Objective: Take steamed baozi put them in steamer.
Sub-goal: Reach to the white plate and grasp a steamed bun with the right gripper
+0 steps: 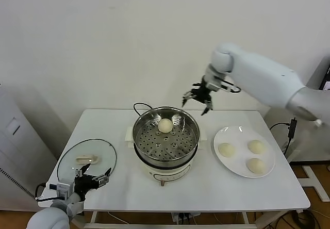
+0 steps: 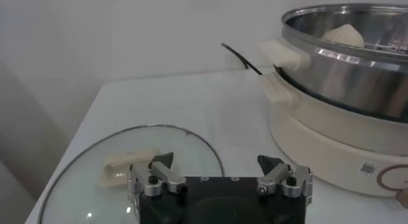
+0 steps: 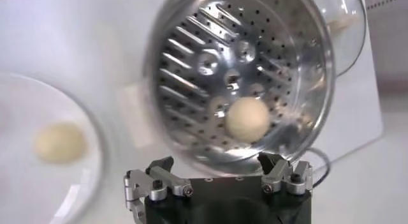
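One cream-white baozi (image 1: 165, 125) lies in the shiny perforated steamer (image 1: 144, 142) on its white pot base, toward the far side. It also shows in the right wrist view as a baozi (image 3: 248, 119) inside the steamer (image 3: 185, 72). Three more baozi (image 1: 226, 149) (image 1: 256, 146) (image 1: 256, 165) rest on the white plate (image 1: 234, 132) to the right. My right gripper (image 1: 196, 103) hangs open and empty above the steamer's far right rim. My left gripper (image 1: 93, 178) stays low at the table's front left, open and empty, by the glass lid.
A round glass lid (image 1: 69, 159) with a cream handle lies flat at the front left. A black cord (image 1: 140, 105) loops behind the pot. The table ends close to the plate's right side.
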`<state>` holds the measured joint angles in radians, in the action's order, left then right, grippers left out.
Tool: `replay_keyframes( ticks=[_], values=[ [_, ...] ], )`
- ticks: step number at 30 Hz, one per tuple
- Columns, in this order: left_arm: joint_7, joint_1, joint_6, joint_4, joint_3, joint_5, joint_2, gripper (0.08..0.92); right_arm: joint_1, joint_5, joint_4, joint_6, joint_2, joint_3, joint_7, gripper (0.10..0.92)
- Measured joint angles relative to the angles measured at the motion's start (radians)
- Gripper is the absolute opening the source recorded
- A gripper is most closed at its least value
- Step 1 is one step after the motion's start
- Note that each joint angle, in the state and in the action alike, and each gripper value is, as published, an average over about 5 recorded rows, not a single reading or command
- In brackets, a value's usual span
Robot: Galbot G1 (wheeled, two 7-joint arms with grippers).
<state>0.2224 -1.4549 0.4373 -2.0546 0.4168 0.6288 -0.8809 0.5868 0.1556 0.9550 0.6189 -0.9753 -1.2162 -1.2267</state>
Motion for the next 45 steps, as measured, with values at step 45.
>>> replay_keyframes(
  ticks=[45],
  values=[
    [0.002, -0.037, 0.003, -0.019, 0.01, -0.006, -0.01, 0.823, -0.446, -0.15, -0.296, -0.403, 0.008, 0.264, 0.087, 0.822]
  ],
)
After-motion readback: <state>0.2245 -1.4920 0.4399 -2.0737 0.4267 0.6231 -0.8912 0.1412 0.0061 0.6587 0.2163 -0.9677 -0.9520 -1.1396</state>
